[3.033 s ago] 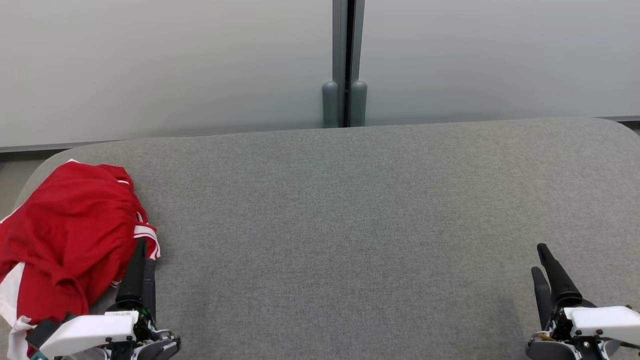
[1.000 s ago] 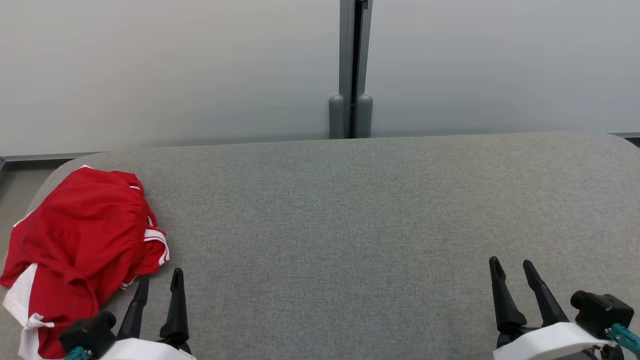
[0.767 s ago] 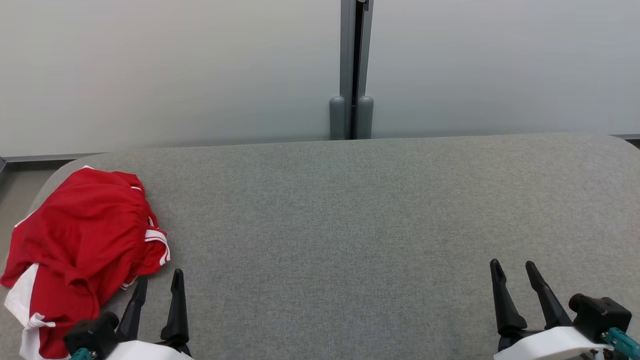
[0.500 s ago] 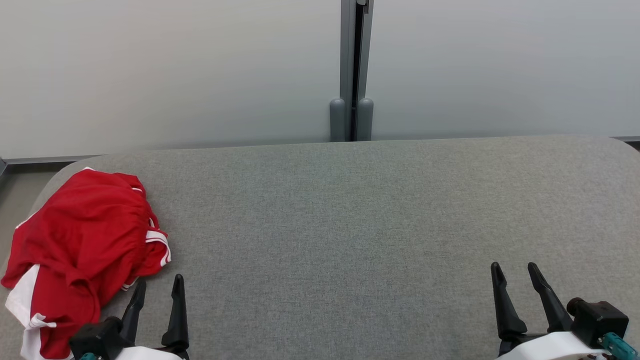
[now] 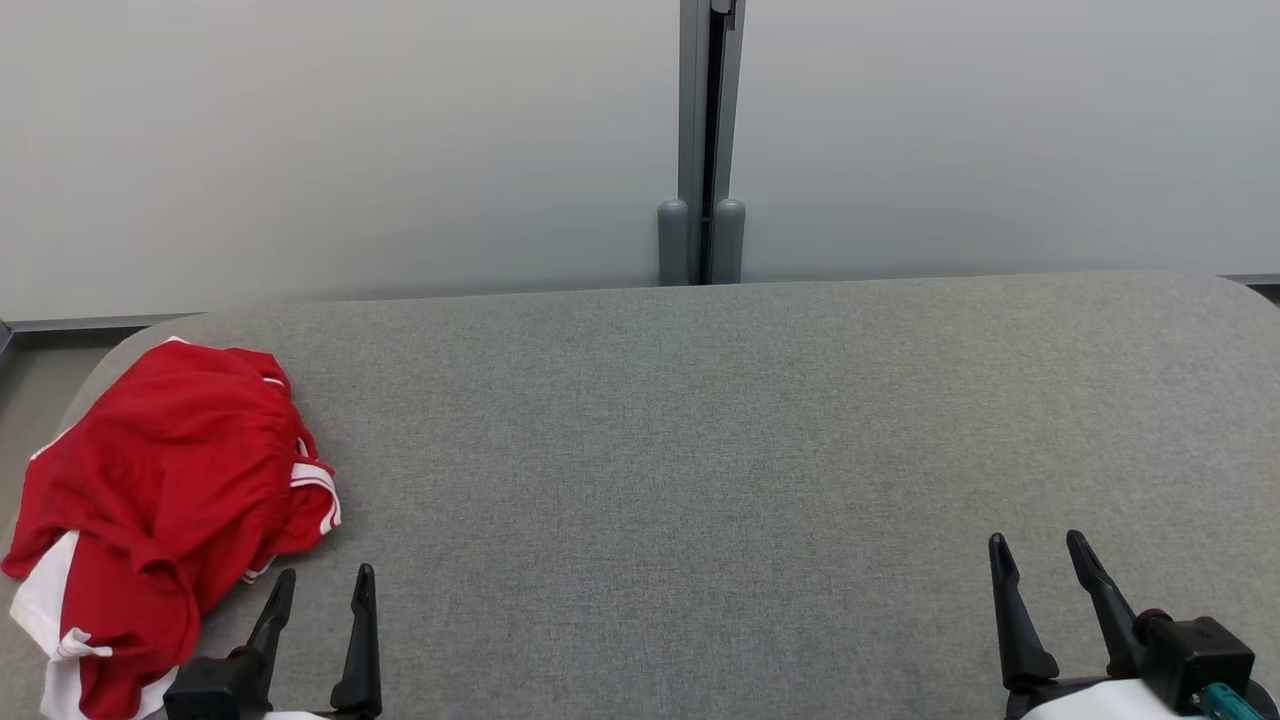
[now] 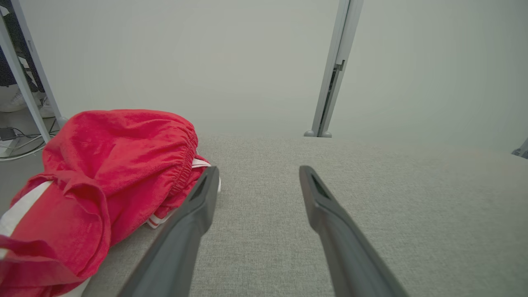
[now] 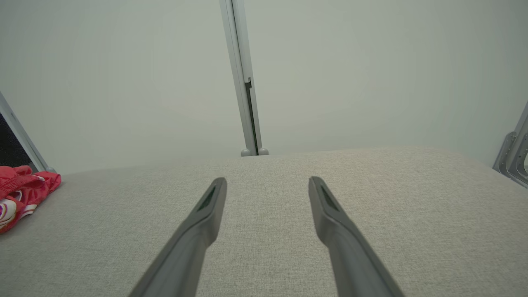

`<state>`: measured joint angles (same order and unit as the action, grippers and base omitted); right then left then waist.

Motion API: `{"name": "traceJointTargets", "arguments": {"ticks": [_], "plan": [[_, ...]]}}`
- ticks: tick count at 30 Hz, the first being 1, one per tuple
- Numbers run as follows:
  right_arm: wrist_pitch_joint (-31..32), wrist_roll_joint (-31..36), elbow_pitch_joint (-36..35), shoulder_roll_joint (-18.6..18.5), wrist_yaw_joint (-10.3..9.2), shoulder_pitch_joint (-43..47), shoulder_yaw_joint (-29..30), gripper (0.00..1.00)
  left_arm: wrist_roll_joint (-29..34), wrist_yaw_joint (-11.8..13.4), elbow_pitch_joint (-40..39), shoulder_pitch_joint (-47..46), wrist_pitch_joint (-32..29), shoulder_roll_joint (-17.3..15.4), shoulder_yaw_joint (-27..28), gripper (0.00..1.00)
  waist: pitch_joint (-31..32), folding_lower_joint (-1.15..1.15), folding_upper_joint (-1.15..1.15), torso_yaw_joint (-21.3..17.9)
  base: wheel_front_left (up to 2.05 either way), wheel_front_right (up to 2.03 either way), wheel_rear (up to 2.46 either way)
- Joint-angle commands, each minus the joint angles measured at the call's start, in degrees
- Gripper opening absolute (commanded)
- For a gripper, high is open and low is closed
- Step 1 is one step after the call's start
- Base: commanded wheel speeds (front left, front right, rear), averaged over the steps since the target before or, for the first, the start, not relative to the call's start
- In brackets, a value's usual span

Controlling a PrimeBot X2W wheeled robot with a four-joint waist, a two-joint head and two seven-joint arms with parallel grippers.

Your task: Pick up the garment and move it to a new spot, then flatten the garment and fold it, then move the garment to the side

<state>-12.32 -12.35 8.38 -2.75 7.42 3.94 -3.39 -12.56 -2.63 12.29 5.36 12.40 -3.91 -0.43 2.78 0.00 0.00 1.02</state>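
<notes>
A crumpled red garment (image 5: 160, 490) with white stripes lies bunched at the far left of the grey table (image 5: 700, 450), partly over the left edge. It also appears in the left wrist view as the red garment (image 6: 107, 165) and at the far left of the right wrist view as the red garment (image 7: 20, 189). My left gripper (image 5: 325, 580) stands open just right of the garment's lower edge, holding nothing, fingers apart (image 6: 258, 171). At the lower right my right gripper (image 5: 1037, 547) is open over bare table, also empty (image 7: 268, 181).
A pale wall with a grey vertical post (image 5: 703, 140) runs behind the table's far edge. The table's rounded corners drop off at left and right. A metal frame (image 7: 513, 152) stands past the right end, and floor cables (image 6: 16, 142) lie beyond the left end.
Both grippers have stayed open and have slid back toward the bottom edge over the last second. The garment lies as it did; the camera tilted slightly.
</notes>
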Motion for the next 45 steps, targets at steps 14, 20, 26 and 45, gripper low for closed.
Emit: {"name": "traceJointTargets", "arguments": {"ticks": [14,20,26,45], "plan": [[-2.0,4.8,-0.3,-0.2,0.12,1.4,0.5,1.00,6.9,0.4,-0.2,1.1,1.8,-0.2,-0.3,1.00,0.4,0.00,0.00,0.3,0.00,0.00,0.00],[-2.6,6.8,-0.6,-0.3,0.12,1.8,0.4,1.00,9.5,0.4,-0.2,1.5,2.5,-0.2,-0.3,1.00,0.6,0.00,0.00,0.6,0.00,0.00,0.00],[-3.0,8.1,-0.7,-0.3,0.12,2.2,-0.1,1.00,11.0,0.2,0.0,1.7,2.9,-0.2,-0.1,1.00,0.9,0.00,0.00,1.0,0.00,0.00,0.00],[-3.0,6.2,-0.7,-0.3,0.11,2.0,-5.0,1.00,9.6,0.4,-0.1,3.8,2.8,0.0,2.6,1.00,2.7,0.00,0.00,16.7,0.00,0.00,0.00]]}}
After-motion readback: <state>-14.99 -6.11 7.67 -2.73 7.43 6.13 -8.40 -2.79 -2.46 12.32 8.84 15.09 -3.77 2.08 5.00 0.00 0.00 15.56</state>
